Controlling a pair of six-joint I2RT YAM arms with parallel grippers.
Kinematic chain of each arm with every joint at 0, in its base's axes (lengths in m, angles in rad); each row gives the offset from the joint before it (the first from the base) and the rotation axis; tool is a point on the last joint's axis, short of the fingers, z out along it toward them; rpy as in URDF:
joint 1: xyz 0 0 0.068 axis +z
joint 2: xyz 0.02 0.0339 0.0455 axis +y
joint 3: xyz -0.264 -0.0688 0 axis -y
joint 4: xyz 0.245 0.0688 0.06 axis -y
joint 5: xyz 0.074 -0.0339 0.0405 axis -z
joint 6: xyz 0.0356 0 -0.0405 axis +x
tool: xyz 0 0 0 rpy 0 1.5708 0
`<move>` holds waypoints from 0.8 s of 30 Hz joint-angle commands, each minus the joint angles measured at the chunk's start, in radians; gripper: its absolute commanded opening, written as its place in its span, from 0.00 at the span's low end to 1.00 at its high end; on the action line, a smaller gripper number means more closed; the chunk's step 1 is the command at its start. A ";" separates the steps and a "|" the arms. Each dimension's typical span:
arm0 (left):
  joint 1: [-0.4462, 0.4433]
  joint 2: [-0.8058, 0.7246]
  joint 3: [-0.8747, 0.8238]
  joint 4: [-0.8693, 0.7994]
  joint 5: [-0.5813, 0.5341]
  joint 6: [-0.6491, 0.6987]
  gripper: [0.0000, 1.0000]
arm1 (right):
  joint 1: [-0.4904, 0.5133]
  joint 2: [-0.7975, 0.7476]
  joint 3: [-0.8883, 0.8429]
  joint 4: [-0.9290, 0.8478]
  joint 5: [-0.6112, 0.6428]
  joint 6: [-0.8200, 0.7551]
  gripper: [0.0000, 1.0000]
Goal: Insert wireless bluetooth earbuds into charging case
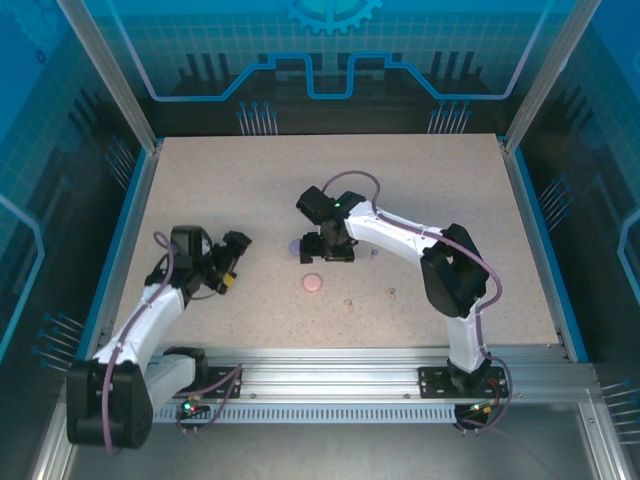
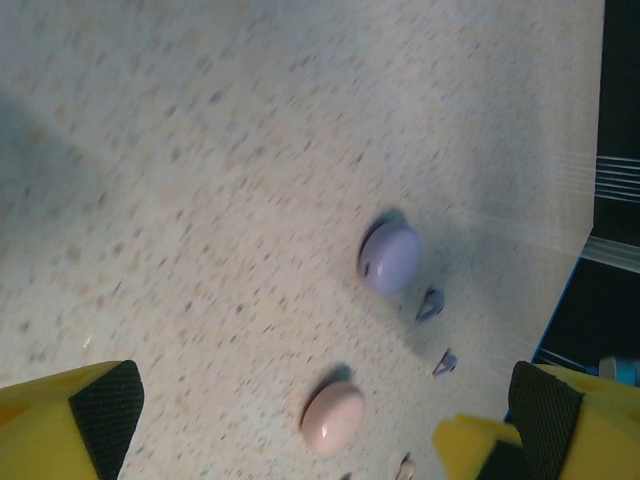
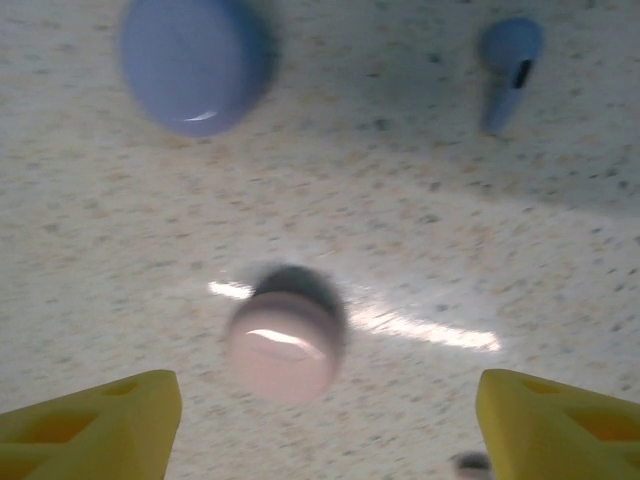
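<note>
A round pink charging case (image 1: 312, 283) lies closed on the speckled table, and a lavender case (image 1: 296, 246) lies just behind it. My right gripper (image 1: 335, 248) hovers beside the lavender case. In its wrist view it is open (image 3: 330, 430), with the blurred pink case (image 3: 285, 345) on the table below its yellow fingers (image 3: 100, 425), the lavender case (image 3: 195, 65) further off and one purple earbud (image 3: 510, 65) lying loose. Two pink earbuds (image 1: 348, 302) (image 1: 392, 293) lie nearer the front. My left gripper (image 1: 232, 262) stands wide open to the left and holds nothing. Its view has both cases (image 2: 390, 257) (image 2: 333, 416) and two purple earbuds (image 2: 430, 304) (image 2: 445, 362).
A blue rim (image 1: 135, 215) borders the table at both sides, and blue-patterned panels wall in the back. An aluminium rail (image 1: 330, 362) carrying the arm bases runs along the front edge. Open tabletop stretches behind and to the right of the cases.
</note>
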 commanded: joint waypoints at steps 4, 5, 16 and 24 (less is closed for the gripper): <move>-0.031 -0.074 -0.056 0.034 0.004 -0.089 0.99 | 0.037 0.005 -0.083 0.067 -0.091 -0.012 0.81; -0.031 -0.072 -0.050 0.028 0.002 -0.085 0.99 | 0.044 0.006 -0.094 0.075 -0.099 0.004 0.83; -0.031 -0.019 0.011 0.010 -0.001 -0.035 0.99 | 0.101 0.079 -0.064 0.133 -0.176 0.122 0.86; -0.031 0.010 0.031 0.019 -0.007 -0.022 0.99 | 0.127 0.113 -0.027 0.147 -0.217 0.162 0.86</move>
